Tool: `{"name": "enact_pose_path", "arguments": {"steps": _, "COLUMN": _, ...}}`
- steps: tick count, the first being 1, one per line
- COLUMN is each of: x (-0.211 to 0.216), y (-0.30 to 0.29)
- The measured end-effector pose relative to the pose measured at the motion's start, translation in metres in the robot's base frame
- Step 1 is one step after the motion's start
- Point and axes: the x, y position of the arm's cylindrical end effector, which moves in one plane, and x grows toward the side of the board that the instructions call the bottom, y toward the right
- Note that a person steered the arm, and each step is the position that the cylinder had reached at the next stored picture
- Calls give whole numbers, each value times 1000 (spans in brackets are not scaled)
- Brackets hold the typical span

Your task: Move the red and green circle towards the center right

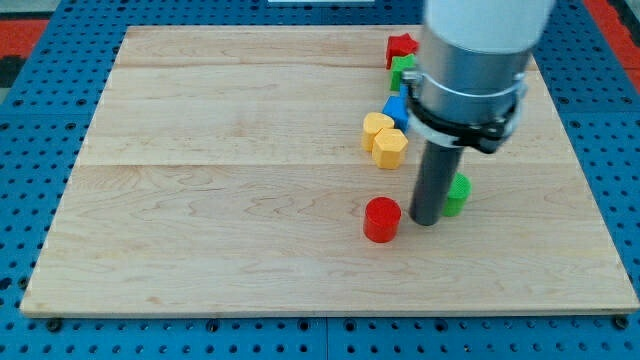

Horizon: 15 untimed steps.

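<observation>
My tip [426, 220] stands between one red circle [381, 219] and one green circle [457, 194]; no gripper shows.

Lighting: bright, even, overhead; colours saturated. Shadows: short and soft, close under the red cylinder [382, 220] and yellow blocks [385, 139]. Glare: pale sheen on the arm's grey housing [470, 60]. Focus: wooden board [200, 200] grain sharp; housing slightly soft. Edge distortion: none evident.

Single high oblique view over board [230, 200]
</observation>
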Motion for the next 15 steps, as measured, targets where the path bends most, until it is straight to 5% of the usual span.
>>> {"name": "enact_pose_path", "arguments": {"steps": 2, "x": -44, "y": 89}}
{"name": "enact_pose_path", "arguments": {"steps": 5, "x": -56, "y": 99}}
{"name": "enact_pose_path", "arguments": {"steps": 7, "x": 58, "y": -11}}
{"name": "enact_pose_path", "arguments": {"steps": 8, "x": 51, "y": -59}}
{"name": "enact_pose_path", "arguments": {"steps": 11, "x": -20, "y": -32}}
{"name": "enact_pose_path", "arguments": {"steps": 12, "x": -18, "y": -78}}
{"name": "enact_pose_path", "arguments": {"steps": 15, "x": -109, "y": 13}}
